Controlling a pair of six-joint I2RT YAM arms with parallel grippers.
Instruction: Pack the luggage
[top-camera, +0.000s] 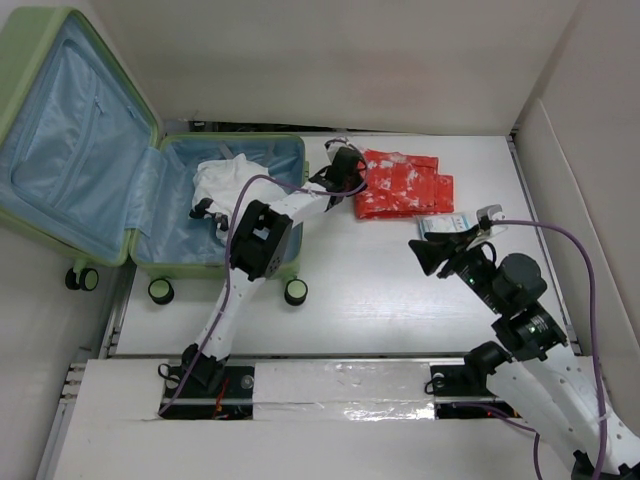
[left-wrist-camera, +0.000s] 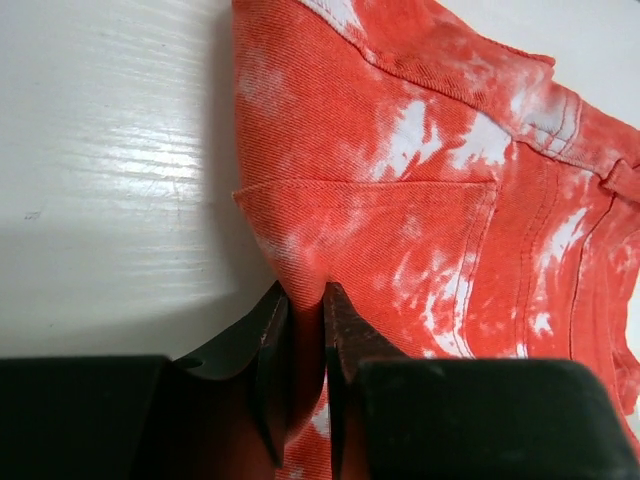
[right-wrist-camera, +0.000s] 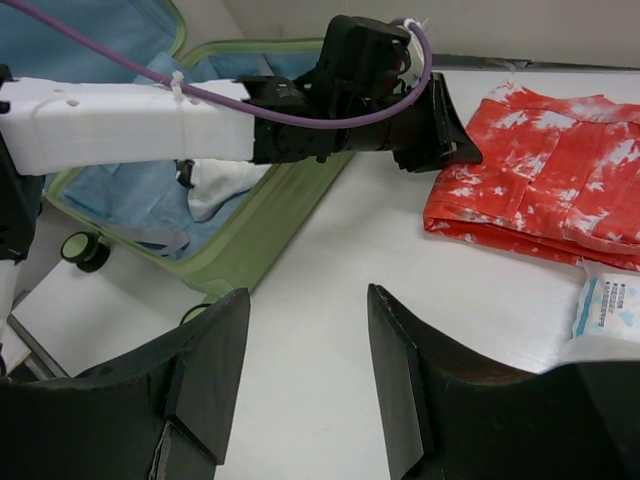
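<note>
The luggage (top-camera: 75, 130) lies open in the upper left of the top view. Its pale green lid is thrown back against the corner and its light blue lining faces up. The base half sits at the left edge of the desk (top-camera: 380, 300), with the black caster wheels (top-camera: 160, 291) along its near side. A crumpled white cloth (top-camera: 225, 180) rests inside the base half, toward the upper right of that compartment.

Just right of the luggage, in the upper middle of the frame, a folded red garment (top-camera: 405, 185) with white blotches lies flat on the desk (a stitched pocket shows in the left wrist view). The left end effector (left-wrist-camera: 306, 300) is at the garment's left edge. Its jaws are almost together and pinch a raised fold of the red cloth, which runs up between the two black fingers (left-wrist-camera: 270, 360).

The right end effector (right-wrist-camera: 308, 340) is spread wide with nothing between its jaws. In the top view it hangs over bare desk at centre right, pointing toward the upper left. A small white and blue packet (top-camera: 443, 225) lies near it, just below the lower right corner of the red garment. I cannot tell whether packet and garment touch.
</note>
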